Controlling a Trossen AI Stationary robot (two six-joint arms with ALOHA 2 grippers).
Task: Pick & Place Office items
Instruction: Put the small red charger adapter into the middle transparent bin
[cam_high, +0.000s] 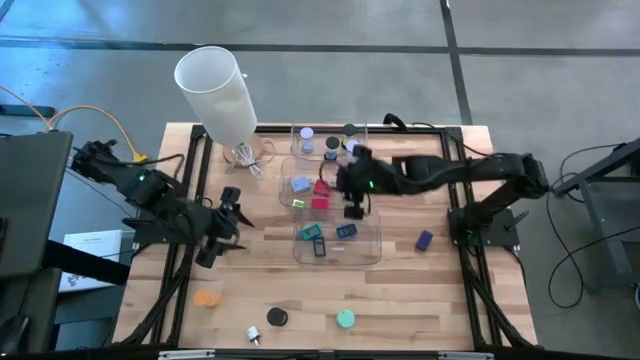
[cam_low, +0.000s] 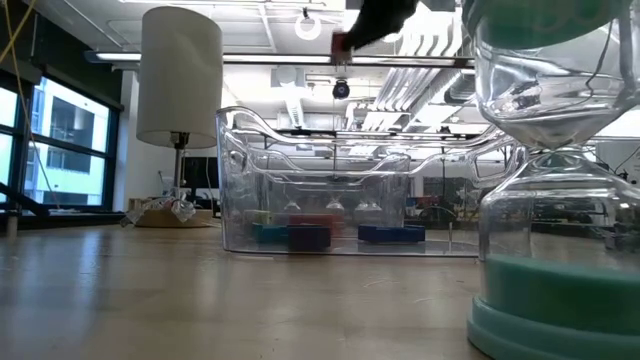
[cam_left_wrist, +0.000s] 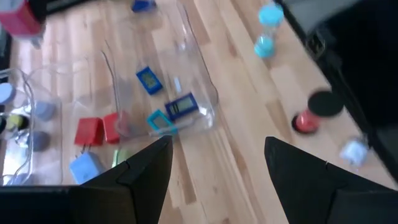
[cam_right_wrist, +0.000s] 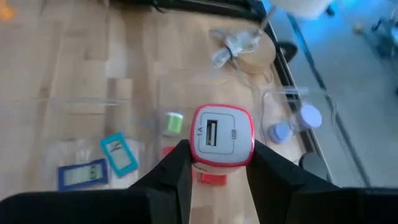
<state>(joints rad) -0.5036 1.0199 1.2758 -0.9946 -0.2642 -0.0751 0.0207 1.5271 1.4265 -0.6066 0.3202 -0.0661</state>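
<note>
My right gripper (cam_high: 354, 196) hangs over the clear bins (cam_high: 338, 238), shut on a small red-and-white block with a USB socket (cam_right_wrist: 221, 135); the low view shows that block (cam_low: 342, 42) high above the table. My left gripper (cam_high: 236, 220) stands open over the left of the table with nothing between its fingers (cam_left_wrist: 214, 168). Blue and teal pieces (cam_left_wrist: 180, 106) and red blocks (cam_left_wrist: 90, 130) lie in the bins. An orange disc (cam_high: 207, 297), a black disc (cam_high: 277, 317), a teal piece (cam_high: 345, 319) and a purple block (cam_high: 424, 240) rest on the wood. My right gripper pinches the red-and-white block by its two opposite red sides (cam_right_wrist: 194, 152) between its two fingers (cam_right_wrist: 174, 174). The socket face is turned toward the wrist camera. The fingers slant downward from the table's right. The block is lifted clear, above the bins.
A tall white cylinder on a stand (cam_high: 215, 85) rises at the far left. A teal hourglass (cam_low: 545, 200) stands close to the low camera near the front edge. Black frame rails (cam_high: 470, 250) run along both sides of the table. Bare wood lies between the bins and the near edge.
</note>
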